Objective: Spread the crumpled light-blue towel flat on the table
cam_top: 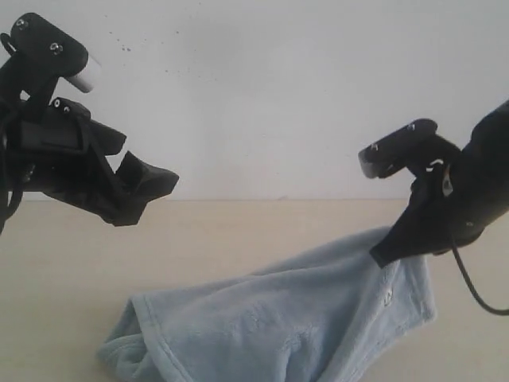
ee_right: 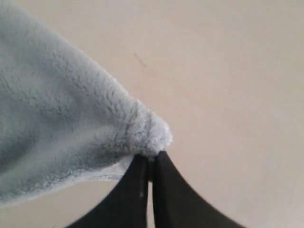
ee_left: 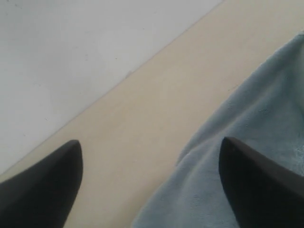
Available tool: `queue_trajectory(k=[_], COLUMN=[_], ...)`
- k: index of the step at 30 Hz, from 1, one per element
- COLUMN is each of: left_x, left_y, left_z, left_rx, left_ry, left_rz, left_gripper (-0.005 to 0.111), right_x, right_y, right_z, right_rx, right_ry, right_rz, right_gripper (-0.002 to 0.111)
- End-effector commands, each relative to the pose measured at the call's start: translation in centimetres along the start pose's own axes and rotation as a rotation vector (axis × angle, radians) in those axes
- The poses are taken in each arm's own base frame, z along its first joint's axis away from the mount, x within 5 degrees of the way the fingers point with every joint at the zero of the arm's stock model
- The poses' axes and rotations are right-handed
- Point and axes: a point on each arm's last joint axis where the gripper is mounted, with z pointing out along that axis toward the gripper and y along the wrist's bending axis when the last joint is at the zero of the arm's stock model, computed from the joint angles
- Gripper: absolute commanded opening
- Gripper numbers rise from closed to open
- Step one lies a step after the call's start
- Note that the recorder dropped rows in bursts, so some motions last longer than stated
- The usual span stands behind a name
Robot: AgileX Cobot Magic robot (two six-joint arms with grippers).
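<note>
The light-blue towel [cam_top: 302, 318] is stretched unevenly across the table [cam_top: 238, 231]. Its left end lies bunched and folded at the front, and its right end is pulled up off the surface. My right gripper [cam_top: 383, 255] is shut on that raised corner; the right wrist view shows the fluffy towel [ee_right: 61, 118] corner pinched at the tips of the right gripper [ee_right: 151, 157]. My left gripper [cam_top: 151, 187] hangs above the table at the left, apart from the cloth. In the left wrist view the left gripper [ee_left: 151, 142] is open and empty, with the towel [ee_left: 256, 109] lying below one finger.
A white speckled wall [cam_top: 262, 87] rises directly behind the table's far edge. A black cable [cam_top: 473, 294] loops down from the right arm beside the towel. Bare beige table [ee_left: 156, 104] shows between the left gripper and the wall.
</note>
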Motion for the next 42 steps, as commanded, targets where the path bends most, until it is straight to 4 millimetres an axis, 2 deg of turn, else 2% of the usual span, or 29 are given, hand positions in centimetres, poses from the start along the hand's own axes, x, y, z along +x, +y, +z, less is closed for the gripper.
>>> queue_trajectory(k=[1,5,11,14,19,24,27,31,33,36,38,42], left_x=[-0.1,-0.1,0.0,0.0,0.0,0.0,-0.1,-0.3,-0.2,0.1,0.3,0.7], left_y=[0.2,0.2,0.1,0.1,0.0,0.1,0.2,0.3,0.5,1.2,1.9,3.0], left_z=[0.0,0.0,0.0,0.0,0.0,0.0,0.0,0.0,-0.1,-0.1,-0.2,-0.4], left_rx=[-0.022,-0.022,-0.014,-0.009,-0.008,-0.012,-0.021,-0.036,-0.043,-0.064,-0.083,-0.12], left_ry=[-0.02,-0.02,-0.011,-0.005,-0.003,-0.009,-0.019,-0.039,-0.039,-0.027,-0.018,-0.012], left_rz=[0.002,0.002,0.001,0.001,-0.02,-0.02,-0.02,-0.02,-0.023,-0.035,-0.054,-0.146], left_gripper=[0.075,0.075,0.075,0.075,0.075,0.075,0.075,0.075,0.075,0.075,0.075,0.075], right_x=[-1.6,-1.2,0.6,1.3,0.5,-1.3,-3.3,-6.3,-6.8,-6.3,-5.6,-2.5], right_y=[-2.0,-4.5,-8.9,-9.7,-7.9,-3.5,-1.1,2.2,3.0,3.2,3.1,3.4], right_z=[-3.2,-3.8,-1.5,-0.5,0.1,-0.9,-3.4,-9.3,-12.0,-13.9,-14.2,-12.7], right_rx=[0.105,0.241,0.302,0.287,0.127,-0.054,-0.068,-0.089,-0.094,-0.109,-0.126,-0.185], right_ry=[-0.05,0.023,0.084,0.106,0.051,-0.016,-0.146,-0.361,-0.44,-0.459,-0.395,-0.048], right_rz=[-0.035,-0.059,0.125,0.215,0.322,-0.028,-0.173,-0.357,-0.388,-0.384,-0.356,-0.343], right_gripper=[0.0,0.0,0.0,0.0,0.0,0.0,0.0,0.0,0.0,0.0,0.0,0.0])
